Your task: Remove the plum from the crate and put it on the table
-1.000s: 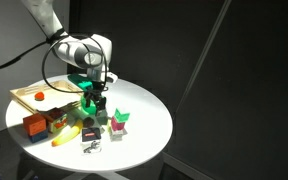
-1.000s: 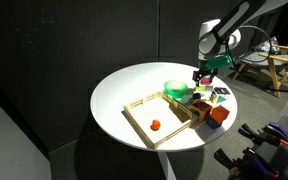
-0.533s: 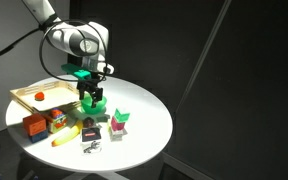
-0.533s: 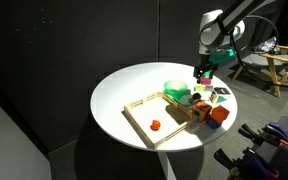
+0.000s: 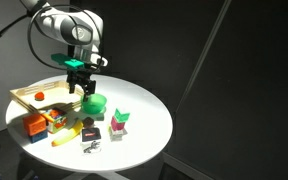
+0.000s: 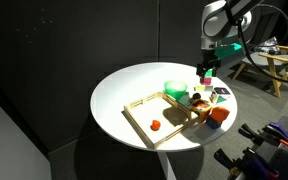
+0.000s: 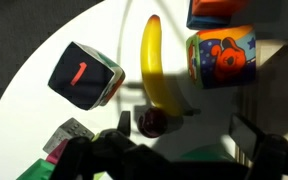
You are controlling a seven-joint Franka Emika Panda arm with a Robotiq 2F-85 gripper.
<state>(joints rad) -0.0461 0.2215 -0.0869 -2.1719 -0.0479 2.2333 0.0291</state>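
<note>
A dark red plum (image 7: 152, 122) lies on the white table, touching the lower end of a banana (image 7: 156, 60). My gripper (image 7: 184, 128) is open and empty and hangs well above them. In both exterior views the gripper (image 5: 80, 84) (image 6: 206, 72) is raised above a green bowl (image 5: 95, 101) (image 6: 176, 91). The wooden crate (image 5: 22, 104) (image 6: 142, 120) holds a small orange-red fruit (image 5: 40, 96) (image 6: 155, 125).
A black cube with a red 1 (image 7: 84, 77), an orange printed can (image 7: 222, 55) and an orange box (image 5: 34, 125) stand around the banana (image 5: 68, 136). A pink and green block (image 5: 121, 120) stands near the table's edge. The round table's edge (image 5: 162, 140) is close.
The gripper has risen from low beside the banana and bowl to well above the bowl, drifting towards the crate. It stays open; the objects have not moved.
</note>
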